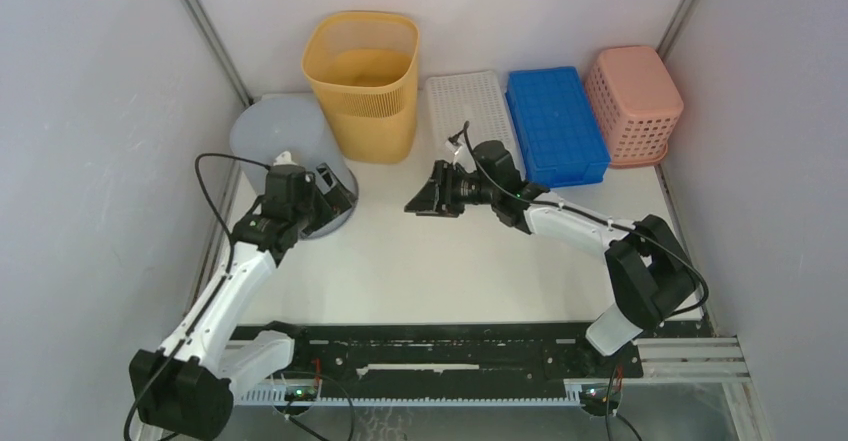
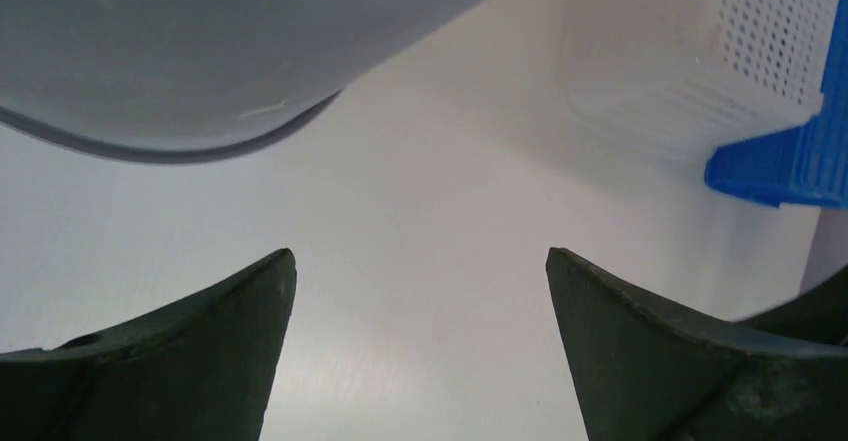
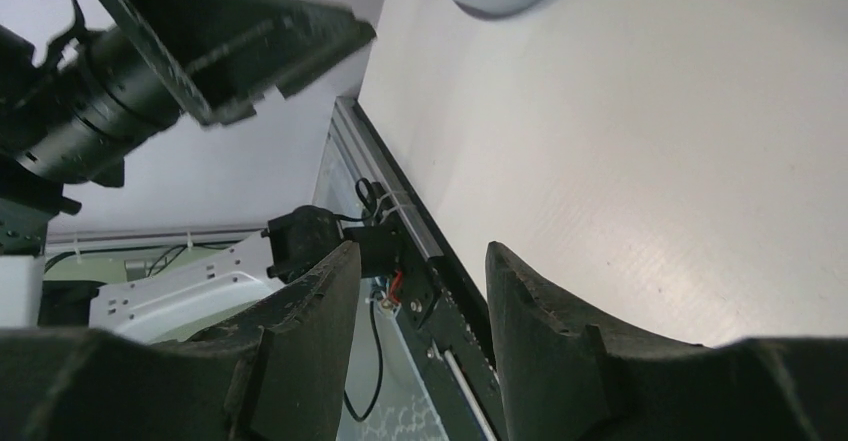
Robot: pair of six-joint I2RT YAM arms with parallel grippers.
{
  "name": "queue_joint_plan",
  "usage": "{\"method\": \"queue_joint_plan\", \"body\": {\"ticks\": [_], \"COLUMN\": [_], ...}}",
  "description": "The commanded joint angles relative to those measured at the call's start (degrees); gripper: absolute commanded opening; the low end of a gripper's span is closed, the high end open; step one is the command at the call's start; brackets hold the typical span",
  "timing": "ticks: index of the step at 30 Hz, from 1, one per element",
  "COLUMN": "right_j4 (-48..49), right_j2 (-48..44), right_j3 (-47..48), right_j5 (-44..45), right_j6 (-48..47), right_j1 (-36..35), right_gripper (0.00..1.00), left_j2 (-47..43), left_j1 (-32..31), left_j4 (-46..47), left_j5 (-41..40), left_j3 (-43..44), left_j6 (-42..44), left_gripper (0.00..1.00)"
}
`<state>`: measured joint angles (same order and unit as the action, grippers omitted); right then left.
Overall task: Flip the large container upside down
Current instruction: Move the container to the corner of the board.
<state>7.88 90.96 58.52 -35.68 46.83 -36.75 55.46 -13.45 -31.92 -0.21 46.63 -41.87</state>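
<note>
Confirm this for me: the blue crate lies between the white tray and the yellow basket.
Not quite. The blue crate lies between the white tray and the pink basket; the yellow basket stands on the tray's other side. The top external view shows it.

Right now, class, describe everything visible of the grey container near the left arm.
The grey container is a smooth, plain, round tub that looks like plastic. It stands mouth down with its flat base up, at the back left beside the yellow basket. The left gripper, fingers open, is by its dark-edged rim, not gripping it.
</note>
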Motion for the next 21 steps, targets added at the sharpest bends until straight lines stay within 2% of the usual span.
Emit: {"method": "queue_joint_plan", "body": {"ticks": [1, 8, 15, 21], "right_j4": [0.44, -0.14, -0.23, -0.77], "right_j2": [-3.53, -6.16, -9.03, -10.67], "right_j3": [-2.14, -5.28, -8.44, -9.85], "right_j5": [-0.89, -1.29, -2.24, -3.06], "right_j6": [-1.30, -2.02, -2.40, -2.56], "right_j1": [0.58, 1.35, 3.26, 3.97], "right_gripper": [0.58, 0.58, 0.58, 0.58], "left_j2": [5.93, 14.86, 16.79, 22.60], "left_j1": [0.99, 5.98, 9.08, 11.47], "left_j4": [2.77, 3.49, 3.71, 3.38], "left_j5": [-7.94, -8.92, -14.64, -17.80], "left_j3": [1.20, 4.47, 5.38, 9.70], "left_j6": [-5.51, -5.85, -5.43, -6.14], "left_gripper": [1.00, 1.00, 1.00, 1.00]}}
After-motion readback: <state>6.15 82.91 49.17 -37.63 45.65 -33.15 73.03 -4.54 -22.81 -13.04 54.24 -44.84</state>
